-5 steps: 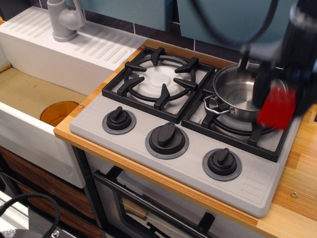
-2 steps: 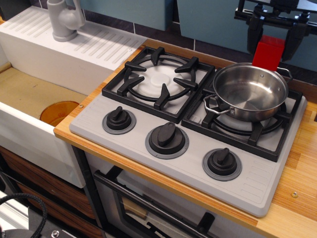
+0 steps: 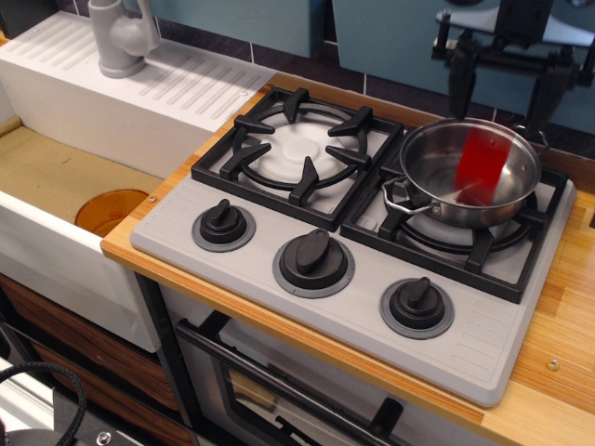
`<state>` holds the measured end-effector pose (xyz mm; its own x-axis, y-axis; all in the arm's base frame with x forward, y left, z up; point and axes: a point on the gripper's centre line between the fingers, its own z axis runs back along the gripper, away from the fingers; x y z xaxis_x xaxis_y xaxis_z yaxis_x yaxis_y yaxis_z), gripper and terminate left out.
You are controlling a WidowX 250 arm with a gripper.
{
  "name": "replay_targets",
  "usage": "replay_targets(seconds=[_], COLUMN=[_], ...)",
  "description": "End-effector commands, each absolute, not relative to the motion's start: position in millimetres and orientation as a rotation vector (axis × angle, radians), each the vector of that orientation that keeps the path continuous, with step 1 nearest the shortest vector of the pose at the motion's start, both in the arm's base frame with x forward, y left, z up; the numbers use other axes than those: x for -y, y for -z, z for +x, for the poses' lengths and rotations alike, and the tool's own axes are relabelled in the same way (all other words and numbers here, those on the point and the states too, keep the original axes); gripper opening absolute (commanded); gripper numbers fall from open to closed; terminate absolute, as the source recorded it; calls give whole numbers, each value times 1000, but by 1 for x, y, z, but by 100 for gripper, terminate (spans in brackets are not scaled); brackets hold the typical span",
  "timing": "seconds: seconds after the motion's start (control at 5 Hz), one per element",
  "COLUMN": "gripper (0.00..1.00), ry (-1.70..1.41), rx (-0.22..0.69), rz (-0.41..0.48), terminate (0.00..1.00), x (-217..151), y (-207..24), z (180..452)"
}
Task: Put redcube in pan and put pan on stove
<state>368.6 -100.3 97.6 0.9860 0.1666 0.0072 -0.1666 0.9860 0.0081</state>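
Note:
The shiny steel pan sits on the right burner grate of the light-grey stove. The redcube shows as a blurred red streak inside the pan's rim, free of the gripper and in motion. My gripper hangs above the pan's back rim with its two black fingers spread apart and nothing between them.
The left burner has a bare black grate. Three black knobs line the stove front. A white sink with a grey faucet lies to the left. A wooden counter borders the stove at the right.
The gripper, which held the redcube above the pan's back rim, has opened. The redcube has left it and dropped into the pan.

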Motion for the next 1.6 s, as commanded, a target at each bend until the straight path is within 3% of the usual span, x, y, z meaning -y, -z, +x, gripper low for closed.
replay_targets(seconds=[0.0, 0.4, 0.6, 1.0, 1.4], gripper=[100, 100, 100, 100, 100], ry=[-173, -139, -123, -115, -160], rx=[101, 100, 109, 132, 155], rz=[6, 73, 81, 52, 13], terminate=[0, 0, 0, 0, 0], x=[111, 87, 71, 43, 39], y=[-129, -158, -156, -131, -97], z=[364, 369, 375, 371, 360])
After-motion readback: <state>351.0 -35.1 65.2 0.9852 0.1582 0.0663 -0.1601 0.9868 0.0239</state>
